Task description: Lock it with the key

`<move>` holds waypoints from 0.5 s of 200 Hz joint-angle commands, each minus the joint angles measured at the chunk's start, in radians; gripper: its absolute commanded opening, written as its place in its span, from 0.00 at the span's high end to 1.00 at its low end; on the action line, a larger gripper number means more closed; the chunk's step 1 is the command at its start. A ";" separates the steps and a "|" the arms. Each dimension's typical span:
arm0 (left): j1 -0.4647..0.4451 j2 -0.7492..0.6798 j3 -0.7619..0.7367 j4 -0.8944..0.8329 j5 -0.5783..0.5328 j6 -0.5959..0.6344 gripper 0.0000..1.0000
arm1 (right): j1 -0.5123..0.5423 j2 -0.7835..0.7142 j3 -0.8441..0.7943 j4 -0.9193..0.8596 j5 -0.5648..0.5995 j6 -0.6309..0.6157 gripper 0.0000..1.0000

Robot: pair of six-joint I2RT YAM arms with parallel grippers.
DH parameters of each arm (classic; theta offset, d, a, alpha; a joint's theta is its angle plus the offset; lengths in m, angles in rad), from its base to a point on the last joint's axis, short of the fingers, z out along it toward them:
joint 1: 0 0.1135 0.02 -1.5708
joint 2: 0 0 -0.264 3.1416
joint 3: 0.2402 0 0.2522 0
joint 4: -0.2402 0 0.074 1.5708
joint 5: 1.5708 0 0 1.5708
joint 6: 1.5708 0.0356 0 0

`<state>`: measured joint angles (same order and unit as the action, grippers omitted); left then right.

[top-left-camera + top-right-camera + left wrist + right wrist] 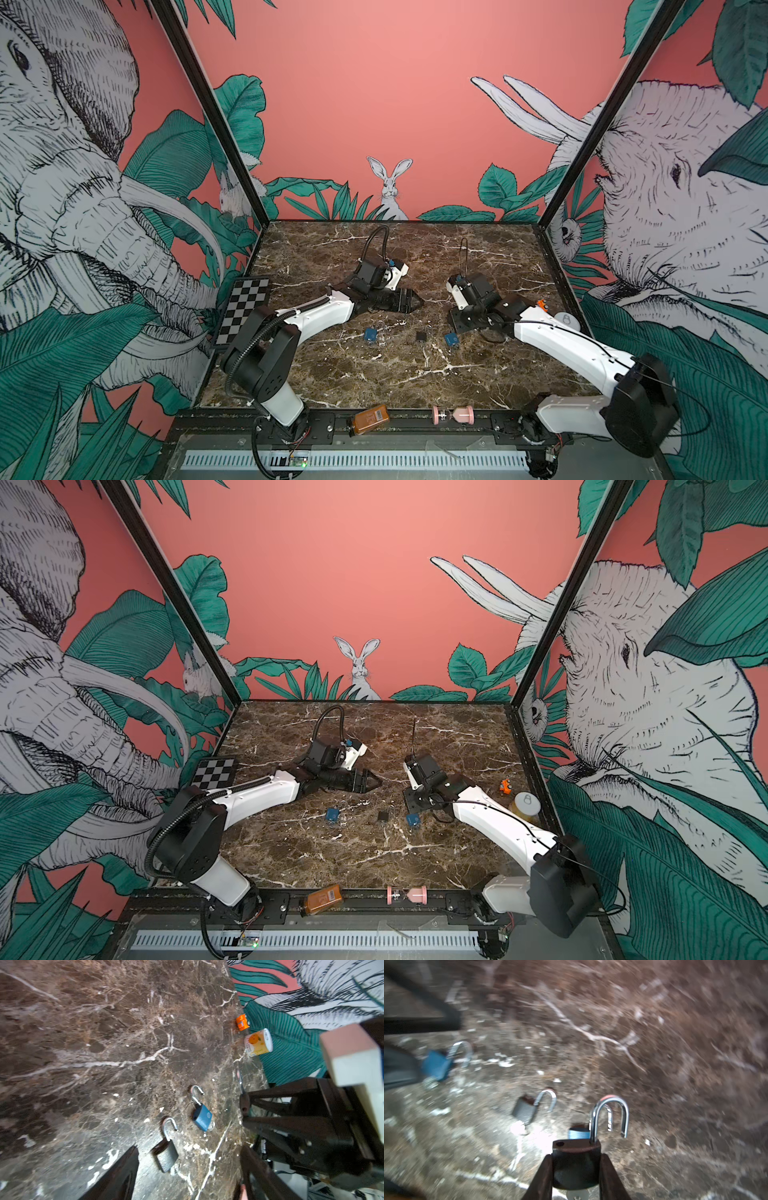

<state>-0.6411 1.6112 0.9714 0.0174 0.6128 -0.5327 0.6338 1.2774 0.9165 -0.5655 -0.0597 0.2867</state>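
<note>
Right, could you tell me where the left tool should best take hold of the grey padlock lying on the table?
Take the grey padlock by its body, squeezing the two narrow edges from straight above. It lies flat on the table, and its open shackle is thin, rounded and would likely swivel in a grip.

I'm over a brown marble tabletop (395, 374) that ends right below the painted rabbit (390, 187) on the coral back wall (374, 104). Elephant murals (62, 187) flank the rabbit either side, black frame posts (212, 112) between.
</note>
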 commanded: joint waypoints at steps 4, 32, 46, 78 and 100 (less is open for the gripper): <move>-0.006 -0.015 -0.014 0.111 0.117 -0.087 0.23 | 0.015 -0.045 0.033 0.017 -0.103 -0.113 0.73; -0.011 -0.010 -0.023 0.161 0.142 -0.144 0.24 | 0.068 -0.033 0.056 0.037 -0.107 -0.133 0.72; -0.014 -0.011 -0.019 0.163 0.138 -0.148 0.25 | 0.101 -0.012 0.073 0.033 -0.074 -0.139 0.72; -0.020 0.002 0.005 0.146 0.136 -0.142 0.28 | 0.156 0.036 0.109 0.028 -0.012 -0.144 0.72; -0.027 0.011 0.016 0.110 0.131 -0.121 0.31 | 0.181 0.061 0.143 -0.002 0.037 -0.151 0.72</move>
<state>-0.6563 1.6138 0.9661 0.1406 0.7273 -0.6617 0.7918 1.3205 1.0153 -0.5617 -0.0929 0.1581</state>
